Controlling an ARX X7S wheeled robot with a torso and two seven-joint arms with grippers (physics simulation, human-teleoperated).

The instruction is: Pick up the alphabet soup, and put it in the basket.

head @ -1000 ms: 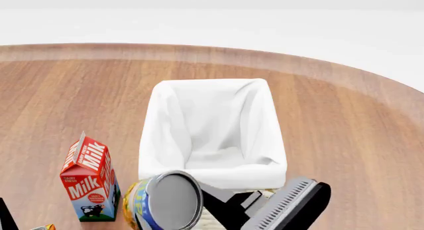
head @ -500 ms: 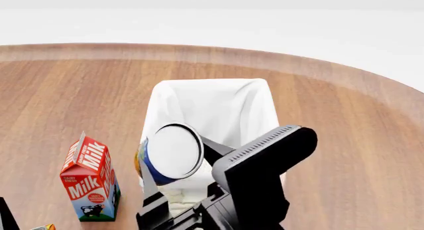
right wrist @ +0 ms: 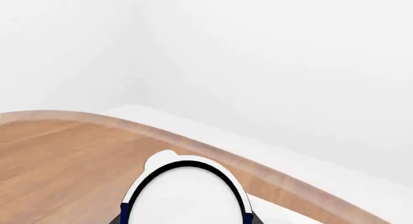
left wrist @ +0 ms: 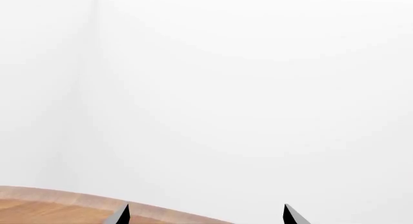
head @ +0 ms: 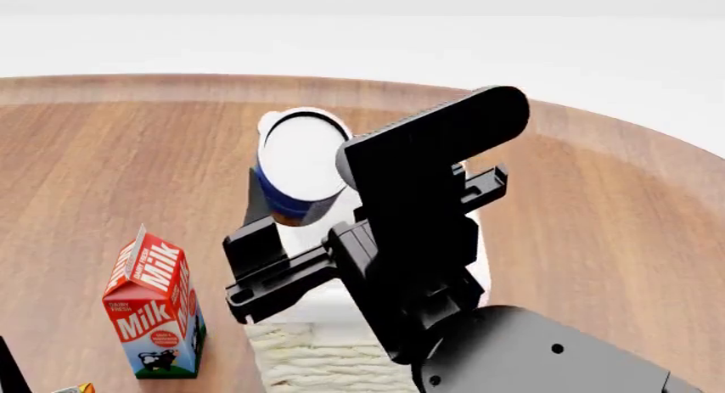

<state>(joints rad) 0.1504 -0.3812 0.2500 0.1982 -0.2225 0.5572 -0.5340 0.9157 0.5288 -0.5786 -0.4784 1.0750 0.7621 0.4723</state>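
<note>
— So what had changed from half a second earlier?

— Mostly the right arm (head: 419,240). It had risen and reached farther over the table (head: 114,155), so its black bulk covered most of the basket (head: 311,363), where before much of the white lining was open to the head view. Only the woven near wall and a strip of white cloth showed. The alphabet soup (head: 297,165) had travelled with it, from near the basket's front left rim up to its far left corner. The milk carton (head: 153,308) had not moved.

— How was that arm posed?

— It came in from the lower right, forearm angled up and away from the robot, wrist above the basket. The right gripper (head: 297,185) was pinching the soup can, which sat tilted with its pale top facing the head camera and the blue label below it. In the right wrist view the can (right wrist: 185,195) filled the lower middle, its top ringed in dark blue.

— And the left one?

— The left gripper (left wrist: 205,215) showed only as two dark fingertips (left wrist: 121,215) held apart with nothing between them, pointed past the table edge at a blank wall.

— The setting?

— A round wooden table with a lighter rim, white floor and white walls. The carton stood upright to the left of the basket, apart from it.
</note>
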